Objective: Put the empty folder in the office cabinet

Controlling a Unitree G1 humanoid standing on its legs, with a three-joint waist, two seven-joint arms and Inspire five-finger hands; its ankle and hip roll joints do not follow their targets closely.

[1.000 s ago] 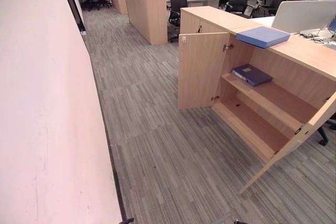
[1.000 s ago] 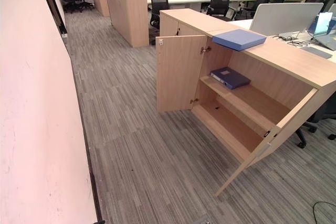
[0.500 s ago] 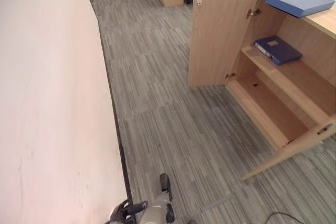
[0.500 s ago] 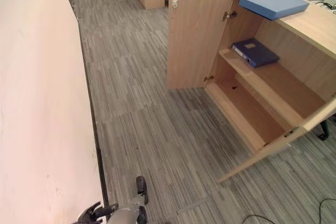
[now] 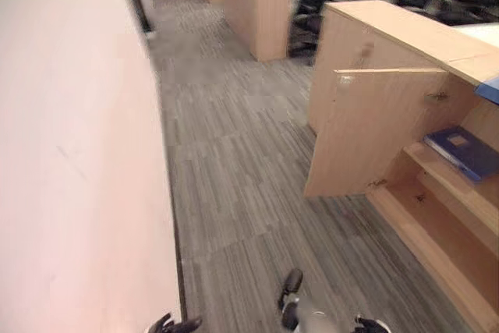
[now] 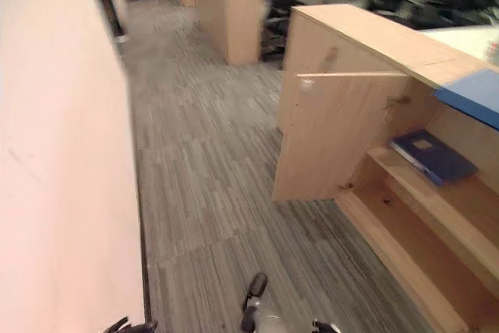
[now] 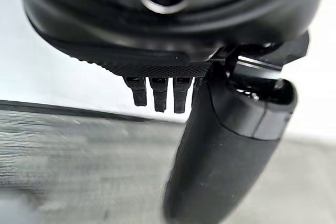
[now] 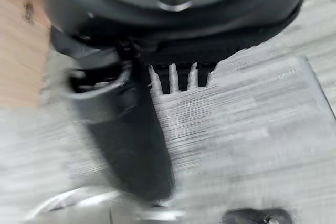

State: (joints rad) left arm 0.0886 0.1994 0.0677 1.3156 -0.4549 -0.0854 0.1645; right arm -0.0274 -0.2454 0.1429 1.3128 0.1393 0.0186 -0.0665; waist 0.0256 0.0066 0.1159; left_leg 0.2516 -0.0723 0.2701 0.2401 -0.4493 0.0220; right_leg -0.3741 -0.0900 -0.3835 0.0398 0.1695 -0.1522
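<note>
The grey striped carpet floor (image 5: 234, 185) is stretching between a long pale pink wall (image 5: 70, 154) on the robot's left and the furniture on its right. The light wooden office cabinet (image 6: 374, 115) is standing with its left door (image 6: 343, 134) swung wide toward the aisle, which is leaving both shelves reachable from the front. Its flat top is serving as a bench, and the light blue flat folder (image 6: 472, 95) is lying there at the front edge, directly above the open compartment; this is most likely the empty one to be stored, since it is sitting outside the cabinet. A dark blue binder (image 6: 431, 155) is lying flat on the upper shelf (image 6: 437, 193), toward its left end, so the room beside it and the bare lower shelf (image 6: 405, 259) are both offering space.

The left robot hand (image 7: 173, 87) is hanging low over the carpet near the wall, its fingers straight and relaxed with the thumb standing out, holding nothing. The right robot hand (image 8: 173, 74) is likewise hanging over the carpet, fingers straight, thumb extended, empty. Both are well apart from the folder, so the task seems to be at the approach stage, nothing grasped yet.
</note>
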